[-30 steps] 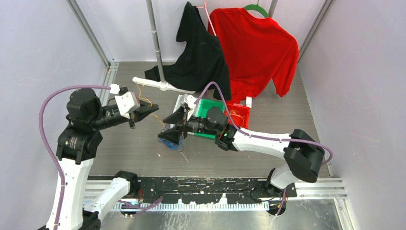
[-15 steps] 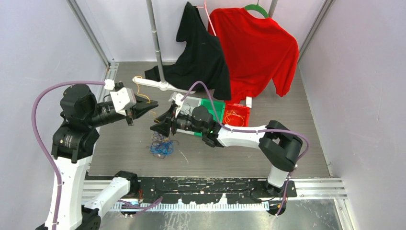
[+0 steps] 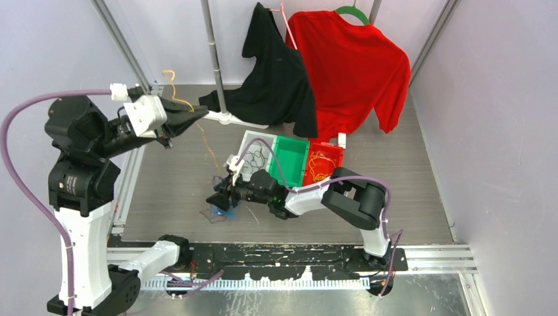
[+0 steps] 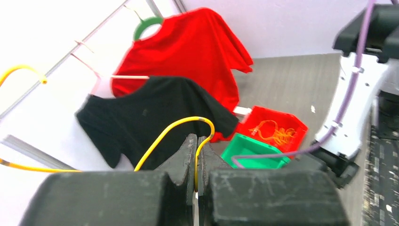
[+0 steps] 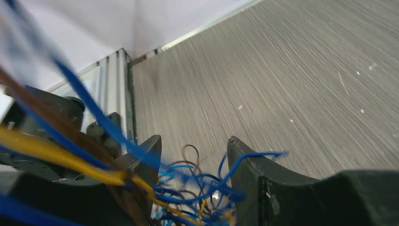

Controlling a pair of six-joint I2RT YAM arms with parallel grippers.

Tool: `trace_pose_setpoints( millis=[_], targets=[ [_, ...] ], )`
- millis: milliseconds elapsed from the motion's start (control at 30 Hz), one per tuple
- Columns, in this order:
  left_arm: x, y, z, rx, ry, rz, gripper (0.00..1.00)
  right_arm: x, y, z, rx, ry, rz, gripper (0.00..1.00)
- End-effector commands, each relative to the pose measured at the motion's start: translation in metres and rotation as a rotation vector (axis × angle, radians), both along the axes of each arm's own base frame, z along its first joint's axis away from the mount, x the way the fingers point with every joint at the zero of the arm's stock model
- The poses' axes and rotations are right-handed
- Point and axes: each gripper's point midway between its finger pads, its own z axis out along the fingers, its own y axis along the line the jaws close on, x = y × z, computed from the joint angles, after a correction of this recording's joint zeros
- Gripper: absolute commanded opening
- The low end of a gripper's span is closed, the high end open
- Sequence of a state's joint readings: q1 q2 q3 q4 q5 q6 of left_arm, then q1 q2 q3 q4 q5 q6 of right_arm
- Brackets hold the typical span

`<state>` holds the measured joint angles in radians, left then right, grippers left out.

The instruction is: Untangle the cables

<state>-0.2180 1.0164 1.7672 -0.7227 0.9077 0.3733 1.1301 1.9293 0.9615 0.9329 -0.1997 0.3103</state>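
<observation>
The cables are a tangle point(image 3: 219, 208) of blue, dark brown and yellow wires lying on the table near its front edge. My right gripper point(image 3: 220, 197) is low over the tangle and open. In the right wrist view its jaws point(image 5: 194, 153) stand on either side of the wires point(image 5: 202, 188). My left gripper point(image 3: 191, 113) is raised high at the back left and shut on one yellow cable point(image 4: 193, 118). This cable runs through the shut jaws point(image 4: 196, 141) and hangs down as a thin strand point(image 3: 209, 150) towards the tangle.
A white tray point(image 3: 249, 139), a green bin point(image 3: 293, 148) and a red bin point(image 3: 332, 153) holding orange cables stand in a row behind the right arm. A black shirt point(image 3: 276, 72) and a red shirt point(image 3: 352, 66) hang on a rack, with its pole point(image 3: 214, 59) and white foot behind the strand.
My left gripper has risen, drawing the yellow cable out. My right gripper has moved forward and down onto the tangle on the table.
</observation>
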Motion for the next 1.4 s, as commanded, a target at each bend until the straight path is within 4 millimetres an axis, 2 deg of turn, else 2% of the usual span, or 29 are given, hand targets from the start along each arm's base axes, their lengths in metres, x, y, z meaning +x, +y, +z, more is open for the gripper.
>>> trace_pose_setpoints(
  millis=[0,300,467,567,667,867,1000,1100,1200,1267,1367],
  targets=[
    [0.003,0.008,0.067,-0.059,-0.234,0.066,0.0,0.016,-0.004,0.004,0.049,-0.049,-0.095,0.59],
    [0.007,0.044,0.172,-0.19,-0.64,0.313,0.0,0.021,-0.012,-0.028,0.017,-0.003,-0.152,0.62],
    [0.002,0.067,0.213,-0.249,-0.826,0.448,0.0,0.022,-0.013,-0.037,0.005,0.017,-0.164,0.62],
    [-0.005,0.089,0.243,-0.321,-0.963,0.569,0.0,0.022,-0.014,-0.045,-0.011,0.03,-0.166,0.62],
    [-0.02,0.106,0.272,-0.402,-1.08,0.647,0.0,0.021,-0.015,-0.054,-0.023,0.048,-0.167,0.63],
    [-0.05,0.115,0.301,-0.474,-1.241,0.672,0.0,0.019,-0.017,-0.066,-0.04,0.074,-0.171,0.65],
    [-0.054,0.116,0.305,-0.472,-1.263,0.674,0.0,0.018,-0.019,-0.065,-0.037,0.08,-0.173,0.67],
    [-0.041,0.102,0.289,-0.407,-1.16,0.605,0.0,0.02,-0.02,-0.05,-0.007,0.069,-0.18,0.69],
    [-0.029,0.082,0.258,-0.323,-1.057,0.505,0.0,0.022,-0.022,-0.015,0.036,0.041,-0.186,0.73],
    [-0.022,0.072,0.236,-0.293,-0.982,0.454,0.0,0.022,-0.025,0.019,0.072,0.018,-0.184,0.76],
    [-0.011,0.062,0.198,-0.256,-0.842,0.398,0.0,0.015,-0.032,0.059,0.117,0.005,-0.146,0.83]
  ],
)
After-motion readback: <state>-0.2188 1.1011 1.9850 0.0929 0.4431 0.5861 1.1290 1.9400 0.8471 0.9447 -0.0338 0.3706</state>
